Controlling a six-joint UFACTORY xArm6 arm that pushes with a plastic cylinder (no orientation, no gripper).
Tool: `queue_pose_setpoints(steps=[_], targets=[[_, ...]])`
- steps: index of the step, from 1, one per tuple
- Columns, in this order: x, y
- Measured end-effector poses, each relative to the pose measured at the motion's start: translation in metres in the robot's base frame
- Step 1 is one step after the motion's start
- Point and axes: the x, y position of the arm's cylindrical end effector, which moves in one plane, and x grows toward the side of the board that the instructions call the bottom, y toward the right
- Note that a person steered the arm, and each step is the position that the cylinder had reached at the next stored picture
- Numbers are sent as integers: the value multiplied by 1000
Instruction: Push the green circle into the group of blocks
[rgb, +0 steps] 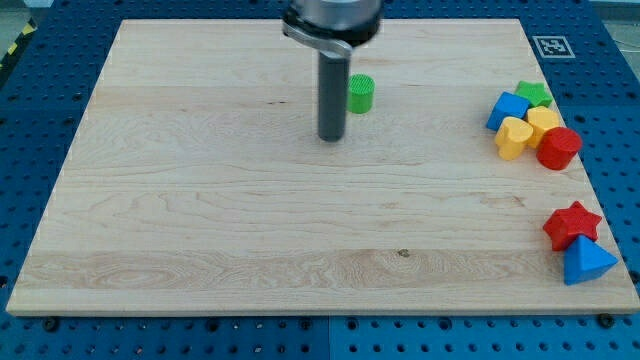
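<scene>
The green circle (361, 93) is a small cylinder standing near the view's top, middle of the board. My tip (331, 138) is just to the left of it and slightly below, a small gap apart. The group of blocks sits at the view's right edge: a green star (535, 93), a blue block (507, 109), a yellow heart (514, 137), a yellow block (544, 122) and a red cylinder (558, 148), packed together.
A red star (571, 223) and a blue triangle-like block (586, 262) lie at the lower right corner of the wooden board (200, 200). A marker tag (551, 45) sits beyond the board's top right corner.
</scene>
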Motion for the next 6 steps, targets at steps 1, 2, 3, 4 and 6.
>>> queue_pose_setpoints(steps=[1, 2, 3, 4, 6], targets=[[-23, 5], [-24, 59], [-29, 115], [-15, 89], [-34, -3]])
